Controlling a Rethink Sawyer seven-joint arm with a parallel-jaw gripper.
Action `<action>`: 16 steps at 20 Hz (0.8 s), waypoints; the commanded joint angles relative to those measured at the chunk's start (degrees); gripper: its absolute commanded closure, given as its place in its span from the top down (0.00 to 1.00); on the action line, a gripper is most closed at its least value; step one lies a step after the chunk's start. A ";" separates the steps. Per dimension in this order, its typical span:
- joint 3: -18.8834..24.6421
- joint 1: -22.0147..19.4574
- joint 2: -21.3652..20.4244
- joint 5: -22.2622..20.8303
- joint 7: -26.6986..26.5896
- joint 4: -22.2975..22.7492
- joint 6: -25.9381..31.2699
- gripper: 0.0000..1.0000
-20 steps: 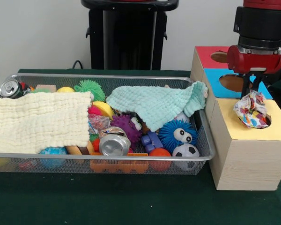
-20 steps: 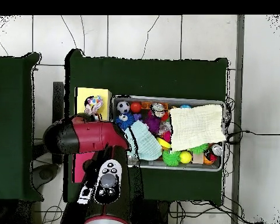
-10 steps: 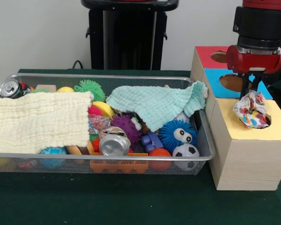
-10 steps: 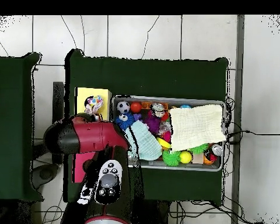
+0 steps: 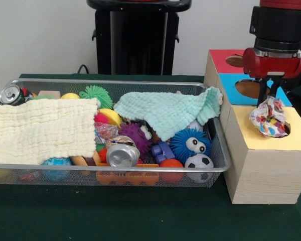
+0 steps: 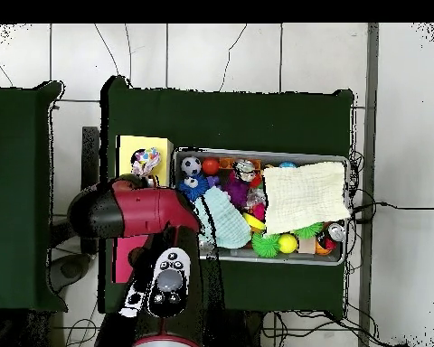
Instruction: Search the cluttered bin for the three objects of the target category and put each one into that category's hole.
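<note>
The wire mesh bin [image 5: 110, 167] lies on the green table, full of toys; it also shows in the overhead view [image 6: 349, 164]. My gripper [image 5: 270, 98] hangs over the yellow-topped box [image 5: 258, 142], its fingers shut on the top of a confetti-spotted wrapper wad [image 5: 268, 118]. The wad's lower end rests at the round hole [image 5: 287, 129]. In the overhead view the wad [image 6: 146, 164] sits on the yellow box [image 6: 130, 149] beside the red arm. A second spotted wrapper [image 5: 106, 132] lies in the bin's middle, partly buried.
A cream cloth [image 5: 40, 130] covers the bin's left half and a mint cloth [image 5: 165, 113] drapes over the right rear. Silver cans [image 5: 11, 94] [image 5: 122, 154] lie among balls. The blue-topped box [image 5: 227, 86] and red-topped box [image 5: 218, 57] stand behind the yellow one.
The wad has shifted very slightly to the left at the hole; the gripper and everything else stay as they were.
</note>
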 commanded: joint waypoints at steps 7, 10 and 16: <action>0.35 -1.49 0.33 2.89 10.47 -3.24 14.44 0.00; 0.49 -1.58 -0.79 2.96 10.46 -3.38 17.01 0.00; 0.57 -1.67 -1.73 3.17 11.15 -4.21 21.08 0.00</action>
